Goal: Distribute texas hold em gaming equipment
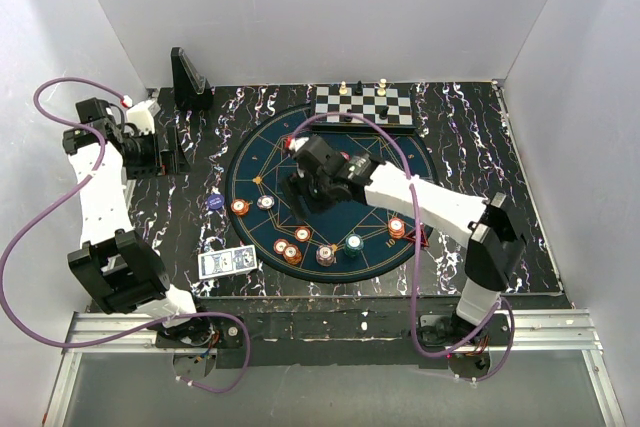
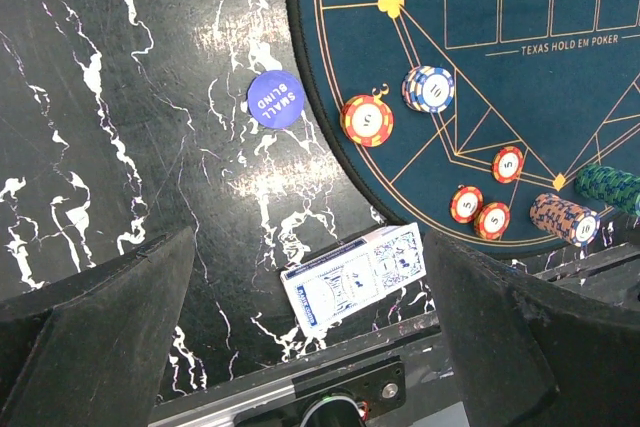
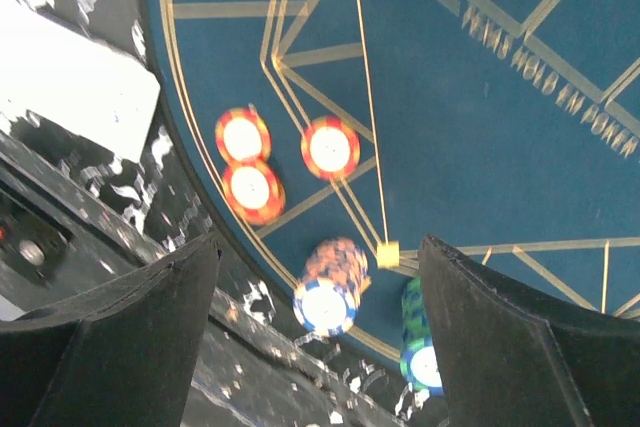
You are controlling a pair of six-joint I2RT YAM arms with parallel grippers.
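Hovering wide open and empty, the right end effector [image 3: 318, 277] frames orange chips [image 3: 250, 162] below.

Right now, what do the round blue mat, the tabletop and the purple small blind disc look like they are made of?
Round blue mat: probably felt or fabric-topped rubber; matte, printed gold lines, a dark soft-looking edge.
Tabletop: black marble-look surface with white veins, most likely a printed laminate or film; faint scratches and sheen show.
Small blind disc: seemingly plastic; flat, uniform purple, white printed lettering. Thickness cannot be told.
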